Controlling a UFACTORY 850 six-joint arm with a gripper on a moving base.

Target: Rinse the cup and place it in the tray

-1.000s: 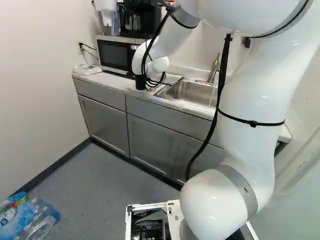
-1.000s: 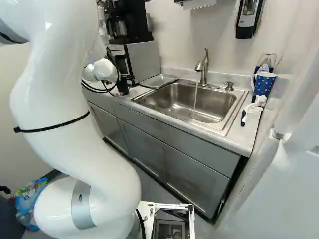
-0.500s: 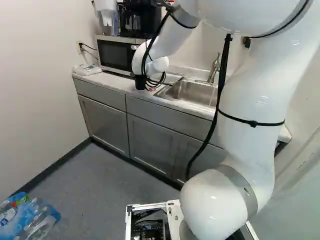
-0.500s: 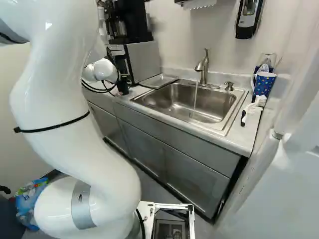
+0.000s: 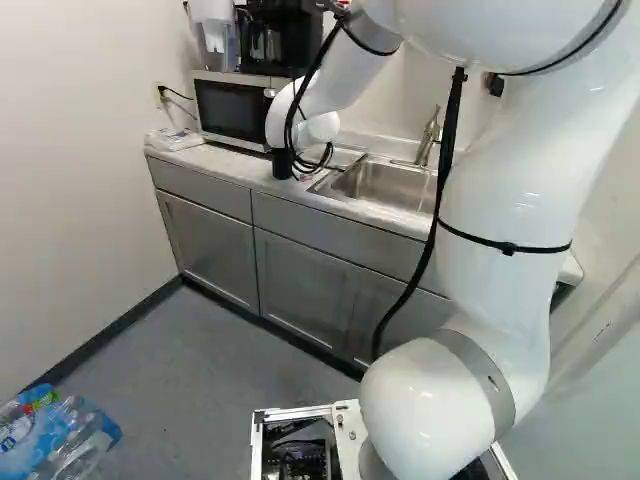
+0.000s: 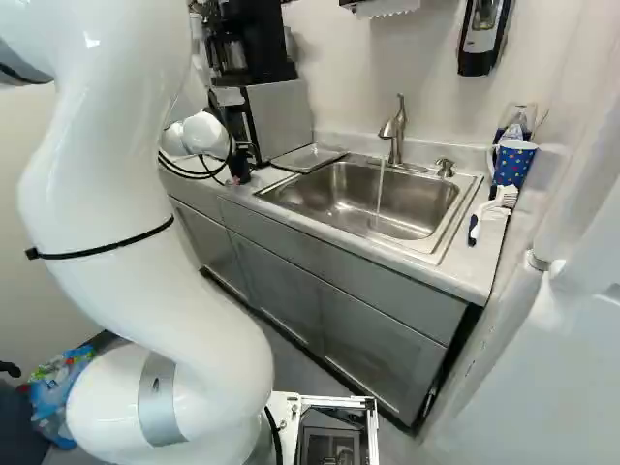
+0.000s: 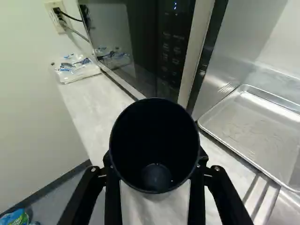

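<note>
My gripper (image 5: 291, 160) is at the counter in front of the microwave in the left base view, small and partly hidden by the wrist. In the wrist view the gripper (image 7: 155, 161) is shut on a dark, upright cup (image 7: 154, 176), one finger against each side and the open mouth facing the camera. The same cup (image 6: 239, 165) shows small in the right base view. A flat metal tray (image 7: 258, 129) lies beside the microwave. From the faucet (image 6: 395, 131) a thin stream of water falls into the steel sink (image 6: 339, 199).
The microwave (image 5: 240, 110) stands just beyond the cup, with a plastic-wrapped pack (image 7: 76, 68) near its far end. Right of the sink are a dotted blue mug (image 6: 513, 163), a white brush (image 6: 494, 208) and a soap pump (image 6: 445, 167). Bottles (image 5: 60, 435) lie on the floor.
My wrist and the dark cup have shifted very slightly to the right in the left base view. The base has stayed in place, and water runs as before.
</note>
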